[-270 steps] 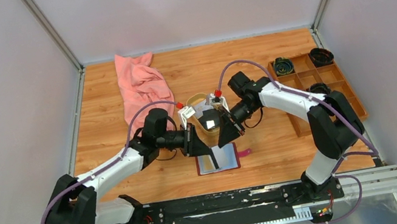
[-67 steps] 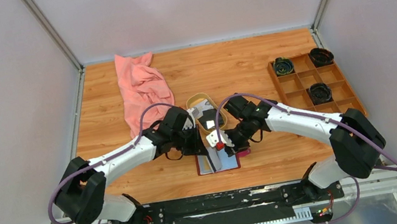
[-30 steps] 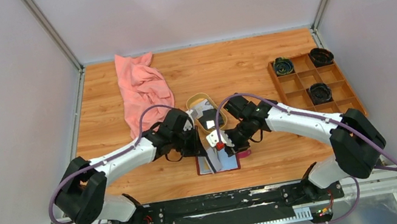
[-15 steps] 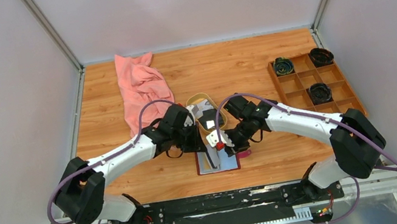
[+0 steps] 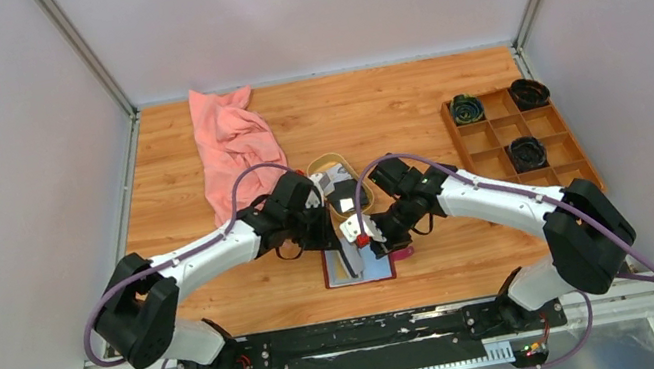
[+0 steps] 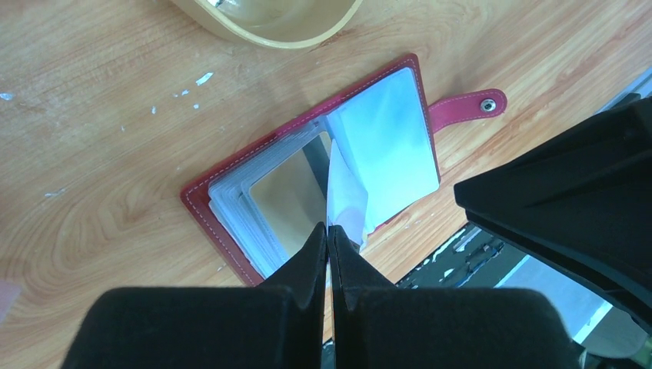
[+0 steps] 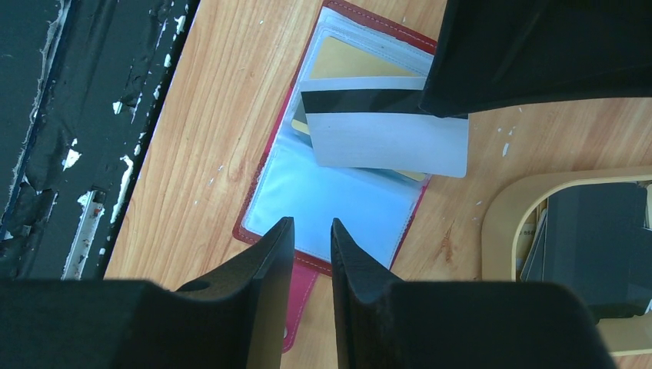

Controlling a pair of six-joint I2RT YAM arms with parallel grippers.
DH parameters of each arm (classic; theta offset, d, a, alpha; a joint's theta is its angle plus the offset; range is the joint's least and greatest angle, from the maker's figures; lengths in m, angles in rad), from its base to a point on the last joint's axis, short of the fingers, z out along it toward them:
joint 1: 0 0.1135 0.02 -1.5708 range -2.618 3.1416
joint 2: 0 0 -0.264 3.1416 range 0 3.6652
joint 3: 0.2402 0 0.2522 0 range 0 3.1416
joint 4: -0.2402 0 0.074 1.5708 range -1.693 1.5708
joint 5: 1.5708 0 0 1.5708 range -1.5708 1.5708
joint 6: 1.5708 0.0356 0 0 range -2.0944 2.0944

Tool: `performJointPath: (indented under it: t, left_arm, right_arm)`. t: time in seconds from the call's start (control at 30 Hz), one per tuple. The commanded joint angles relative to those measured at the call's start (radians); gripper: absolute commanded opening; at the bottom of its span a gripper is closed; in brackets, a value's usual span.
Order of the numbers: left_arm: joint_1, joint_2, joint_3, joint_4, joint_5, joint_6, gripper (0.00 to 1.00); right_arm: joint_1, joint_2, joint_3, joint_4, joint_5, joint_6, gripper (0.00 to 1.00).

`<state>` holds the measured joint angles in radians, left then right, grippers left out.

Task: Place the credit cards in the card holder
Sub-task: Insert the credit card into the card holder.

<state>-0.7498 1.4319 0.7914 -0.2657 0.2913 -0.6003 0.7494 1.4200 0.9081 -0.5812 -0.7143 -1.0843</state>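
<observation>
**Card holder open at the front edge, one card gripped**

We see the card holder [image 7: 338, 196] lying open at 6 o'clock on the desk [image 5: 390, 102], close to the near edge, with bare wood on either side of it. The left pincer [image 6: 329, 231] is clamped on one white card [image 7: 384, 138] with a black stripe, held over the holder's fold. The right pincer [image 7: 311, 224] hovers above the clear sleeve, fingers narrowly parted with nothing between them. One gold card [image 7: 357, 58] sits in a sleeve. At 12 o'clock from the holder, one oval dish [image 7: 496, 211] holds dark cards, and we cannot count them. One pink cloth [image 5: 235, 145] lies at 10 o'clock. One wooden tray [image 5: 550, 120] at 2 o'clock carries three dark round pieces [image 5: 465, 107].
</observation>
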Motion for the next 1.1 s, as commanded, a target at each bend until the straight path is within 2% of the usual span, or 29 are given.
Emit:
performJointPath:
  t: [0.0,0.6,1.07]
  left_arm:
    - [-0.008,0.005,-0.018,0.044,0.005,0.035,0.00]
    - [-0.008,0.013,-0.061,0.153,0.070,0.016,0.00]
    - [-0.008,-0.018,-0.020,0.041,-0.097,0.047,0.00]
  right_arm:
    - [-0.016,-0.018,0.012,-0.034,-0.023,-0.001,0.28]
    - [-0.019,-0.020,0.012,-0.035,-0.024,-0.002,0.28]
    - [-0.024,-0.024,0.012,-0.035,-0.028,-0.002,0.28]
